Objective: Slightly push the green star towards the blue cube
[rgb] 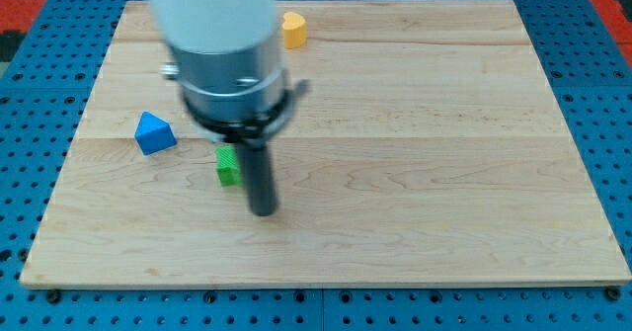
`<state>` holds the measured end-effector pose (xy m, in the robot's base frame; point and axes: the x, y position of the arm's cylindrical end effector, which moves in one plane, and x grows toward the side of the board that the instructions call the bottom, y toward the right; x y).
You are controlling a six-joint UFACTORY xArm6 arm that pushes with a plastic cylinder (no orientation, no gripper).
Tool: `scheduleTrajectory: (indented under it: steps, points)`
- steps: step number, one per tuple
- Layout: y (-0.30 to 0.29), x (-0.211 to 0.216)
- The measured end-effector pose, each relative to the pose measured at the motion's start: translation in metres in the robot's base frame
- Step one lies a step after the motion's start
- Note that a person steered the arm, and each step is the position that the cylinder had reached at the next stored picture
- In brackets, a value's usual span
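A green block (pixel 228 166) lies left of centre on the wooden board (pixel 415 173); the rod hides its right part, so its star shape cannot be made out. A blue block (pixel 154 132) with a peaked top sits up and to the left of it, apart from it. My tip (pixel 263 211) rests on the board just right of the green block and slightly below it, very close to it; whether it touches cannot be told.
A yellow block (pixel 293 29) sits near the board's top edge, partly behind the arm's wide white and grey body (pixel 222 54). A blue perforated table (pixel 30 133) surrounds the board.
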<state>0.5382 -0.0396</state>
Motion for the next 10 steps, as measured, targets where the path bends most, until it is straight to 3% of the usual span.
scheduleTrajectory:
  steps: [1,3,5,6,7,9,10]
  points:
    - [-0.024,-0.033]
    - [-0.118,-0.052]
    - [-0.129,-0.062]
    - [-0.145,-0.059]
    - [-0.191,-0.029]
    - [-0.152,-0.076]
    - [-0.178,-0.077]
